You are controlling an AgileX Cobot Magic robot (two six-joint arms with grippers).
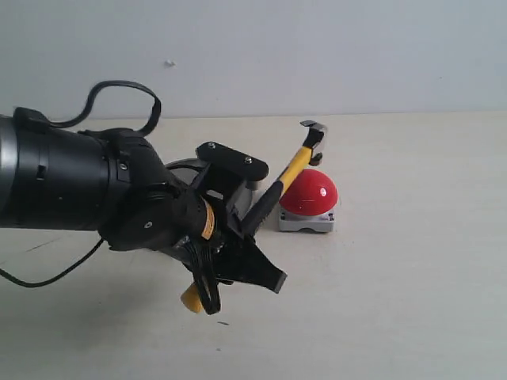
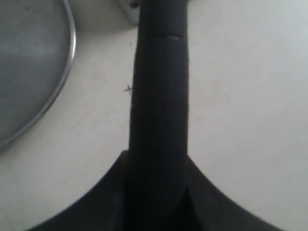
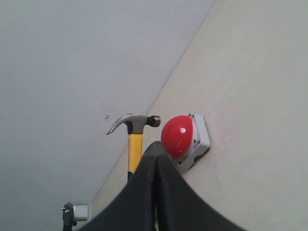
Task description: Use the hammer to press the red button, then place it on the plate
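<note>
**Left claw is holding the hammer up by the red button**

Nearest the outside camera, the thick black left arm is reaching in from the left, with a black cable looping over it. The left claw is gripping the hammer by its black handle. The left wrist camera is showing the fingers closed tight against both sides of the handle. The yellow looped end is sticking out below the claw. From there the handle is slanting up and away to the right, clear of the table.

Farther on, the yellow neck is leading to the dark head, which is showing above the red button in the outside view. In the right wrist camera, the flat striking face is pointing at the dome from just beside it. Whether the two are touching, I cannot tell. The button is sitting on its square grey-white base, flat on the table, to the right of the claw.

The right claw is showing only in its own camera. Its two black fingers are pressing together along their length, gripping nothing, and it is facing the button and the hammer head from some way off.

Behind the left claw, the plate is lying on the table, mostly hidden by the arm in the outside view. The left wrist camera is showing its silvery rim curving near the handle. Beyond everything, the pale wall is rising from the table's far edge.
</note>
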